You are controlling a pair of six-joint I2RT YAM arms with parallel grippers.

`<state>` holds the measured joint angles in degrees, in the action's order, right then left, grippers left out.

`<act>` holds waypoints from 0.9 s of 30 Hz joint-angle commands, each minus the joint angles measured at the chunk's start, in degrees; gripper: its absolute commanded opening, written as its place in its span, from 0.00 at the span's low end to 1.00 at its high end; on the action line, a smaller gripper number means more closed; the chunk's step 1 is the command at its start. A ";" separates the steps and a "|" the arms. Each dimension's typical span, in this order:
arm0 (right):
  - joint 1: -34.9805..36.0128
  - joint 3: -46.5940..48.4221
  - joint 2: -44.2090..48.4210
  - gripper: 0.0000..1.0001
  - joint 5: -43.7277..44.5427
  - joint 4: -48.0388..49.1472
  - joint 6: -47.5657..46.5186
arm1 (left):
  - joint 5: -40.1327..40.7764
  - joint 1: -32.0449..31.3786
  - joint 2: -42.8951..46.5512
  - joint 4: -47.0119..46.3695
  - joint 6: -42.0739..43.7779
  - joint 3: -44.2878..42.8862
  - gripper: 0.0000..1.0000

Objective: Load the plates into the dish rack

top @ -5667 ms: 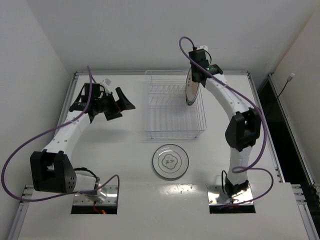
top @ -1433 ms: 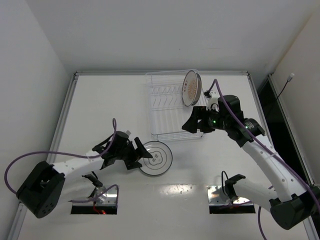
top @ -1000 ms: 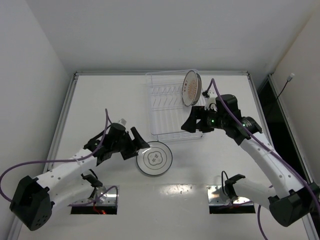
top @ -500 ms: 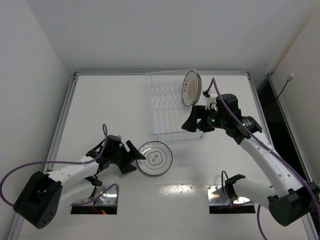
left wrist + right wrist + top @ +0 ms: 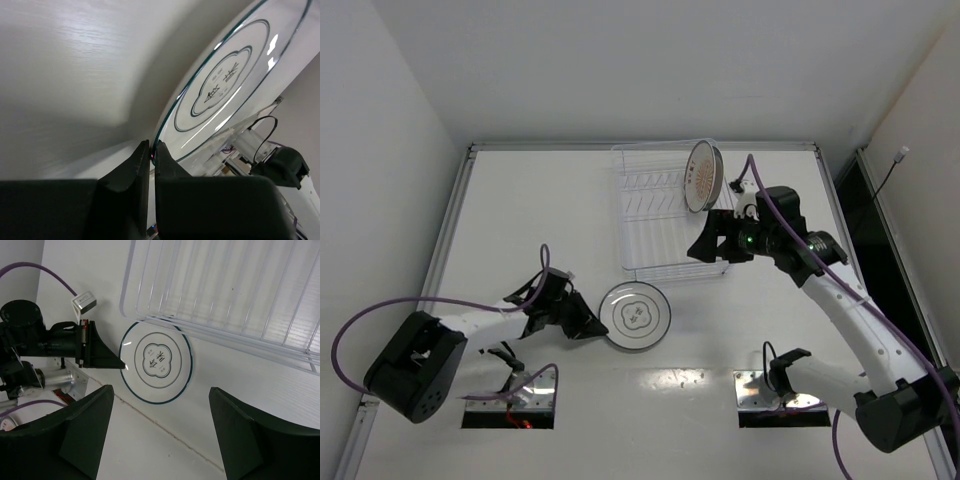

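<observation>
A white plate with a grey ring and a dark centre motif (image 5: pixel 636 317) lies on the table just in front of the dish rack (image 5: pixel 675 272). My left gripper (image 5: pixel 598 325) is low at its left edge, shut on the plate's rim (image 5: pixel 225 85), which runs in between the two fingers (image 5: pixel 152 147). An orange-centred plate (image 5: pixel 703 177) stands on edge in the rack's back right corner. My right gripper (image 5: pixel 705 245) hovers open over the rack's front right part, holding nothing. Its wrist view looks down on the white plate (image 5: pixel 157 362) and the rack's front wall (image 5: pixel 225 325).
The table's raised rail (image 5: pixel 450 230) runs along the left and back edges. Two cut-outs with the arm bases (image 5: pixel 510 405) sit at the near edge. A purple cable (image 5: pixel 380 320) loops from the left arm.
My left gripper has dropped to the plate's left edge and shut on its rim. The plate has slid slightly left. The right arm has moved away from the plate in the rack.
</observation>
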<state>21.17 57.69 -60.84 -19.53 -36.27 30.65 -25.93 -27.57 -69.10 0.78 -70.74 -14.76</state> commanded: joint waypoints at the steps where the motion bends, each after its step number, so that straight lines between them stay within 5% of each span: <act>1: -0.43 2.51 0.55 0.73 -0.15 0.50 -0.86 | 0.79 0.41 3.17 6.15 3.59 -3.42 0.00; 9: -0.95 0.58 0.55 0.73 -3.67 2.34 -0.34 | 3.07 0.41 17.14 19.52 6.84 -12.38 0.00; 18: -2.54 -8.55 1.69 0.79 -18.34 14.38 5.81 | 2.91 -0.72 17.77 22.42 8.16 -25.91 0.00; 27: -3.68 -10.14 2.22 0.79 -20.37 16.50 7.05 | 3.35 -1.61 17.25 20.76 7.90 -22.25 0.00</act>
<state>18.20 47.31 -60.16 -37.17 -24.01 36.73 -21.63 -28.84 -52.69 24.36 -62.15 -38.87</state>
